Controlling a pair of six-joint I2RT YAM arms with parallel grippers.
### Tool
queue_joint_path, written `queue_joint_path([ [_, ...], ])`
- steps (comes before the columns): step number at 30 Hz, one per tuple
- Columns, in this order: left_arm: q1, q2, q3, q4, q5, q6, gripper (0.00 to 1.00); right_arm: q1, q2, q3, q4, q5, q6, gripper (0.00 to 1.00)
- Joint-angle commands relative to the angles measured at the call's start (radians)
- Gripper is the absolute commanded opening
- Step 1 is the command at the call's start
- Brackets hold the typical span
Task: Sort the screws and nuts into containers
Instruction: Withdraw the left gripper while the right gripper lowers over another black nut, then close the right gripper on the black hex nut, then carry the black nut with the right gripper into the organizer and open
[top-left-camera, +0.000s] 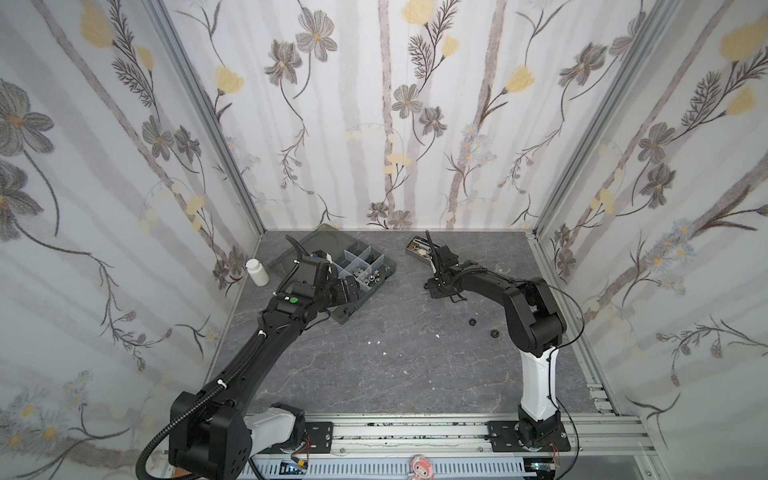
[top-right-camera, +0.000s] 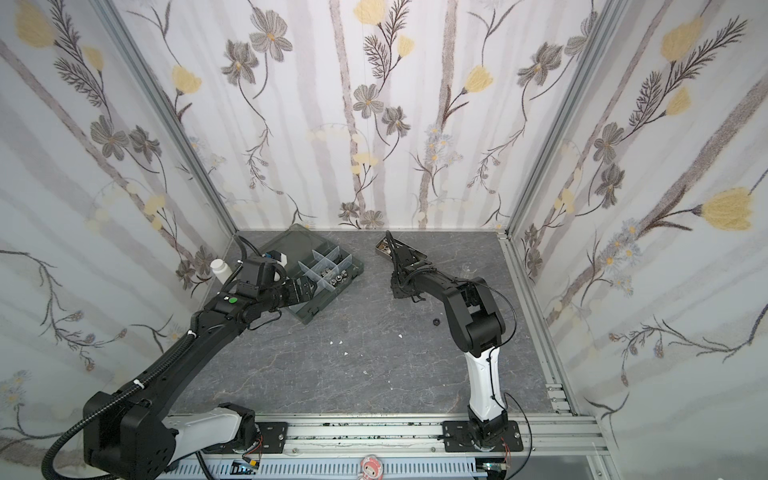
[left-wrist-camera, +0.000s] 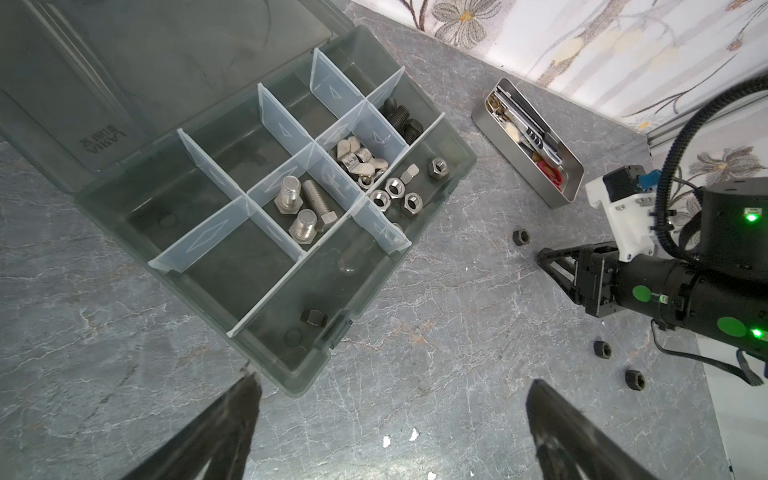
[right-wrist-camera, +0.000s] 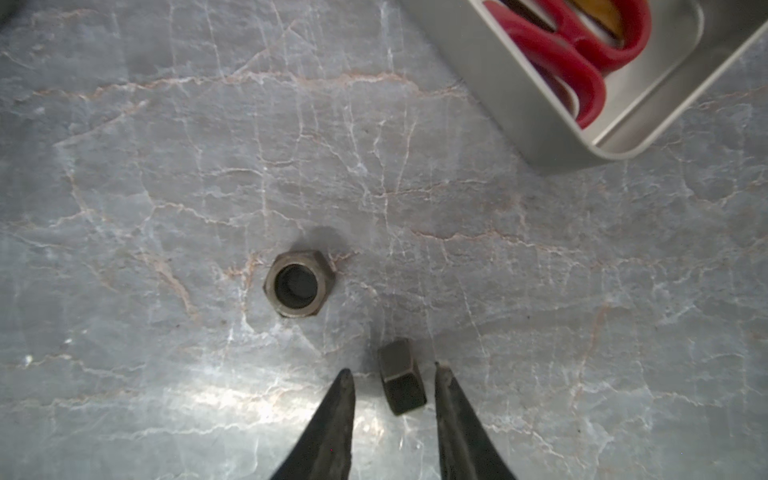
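My right pincer (right-wrist-camera: 392, 370): part open, gripping nothing yet; one tip stands on each side of a black nut, with bare table showing on at least one side.
Nut between tips (right-wrist-camera: 402, 384): on edge on the table (right-wrist-camera: 166, 174), hole out of sight. My right arm is on it; my left is well apart.
Second black nut (right-wrist-camera: 298, 284): lies flat, hole up, just beyond my tips and apart from the first.
Tin (right-wrist-camera: 507, 91): near the table's far edge, beside these nuts; red-handled scissors (right-wrist-camera: 582, 70) inside.
My left pincer (left-wrist-camera: 390, 411): wide open, empty, over the box's near corner.
Box (left-wrist-camera: 226, 270): far left corner of the table, lid back.
Box contents: silver bolts (left-wrist-camera: 305, 208) in a middle cell, black bolts (left-wrist-camera: 401, 118) in an end cell, silver nuts (left-wrist-camera: 395, 193) in a side cell, one lone black nut (left-wrist-camera: 313, 318) in the next cell along, which I judge is my target.
Loose nuts (top-left-camera: 472, 321): two more, black, toward the right edge.
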Motion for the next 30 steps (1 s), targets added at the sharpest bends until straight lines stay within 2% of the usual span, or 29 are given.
queue_joint_path([
  [1, 0.009, 0.004, -0.005, 0.023, 0.010, -0.005, 1.00, 0.000, 0.019, 0.013, 0.000, 0.010, -0.020, 0.33],
  [16, 0.027, 0.009, -0.013, 0.032, 0.032, -0.012, 1.00, 0.022, 0.014, 0.015, 0.016, 0.019, -0.019, 0.13],
  [22, 0.028, -0.012, -0.015, 0.032, 0.013, -0.014, 1.00, 0.084, -0.027, 0.037, 0.016, 0.024, -0.010, 0.09],
  [30, 0.041, -0.076, -0.021, 0.034, -0.065, -0.022, 1.00, 0.208, -0.029, 0.182, -0.008, -0.005, 0.006, 0.09],
])
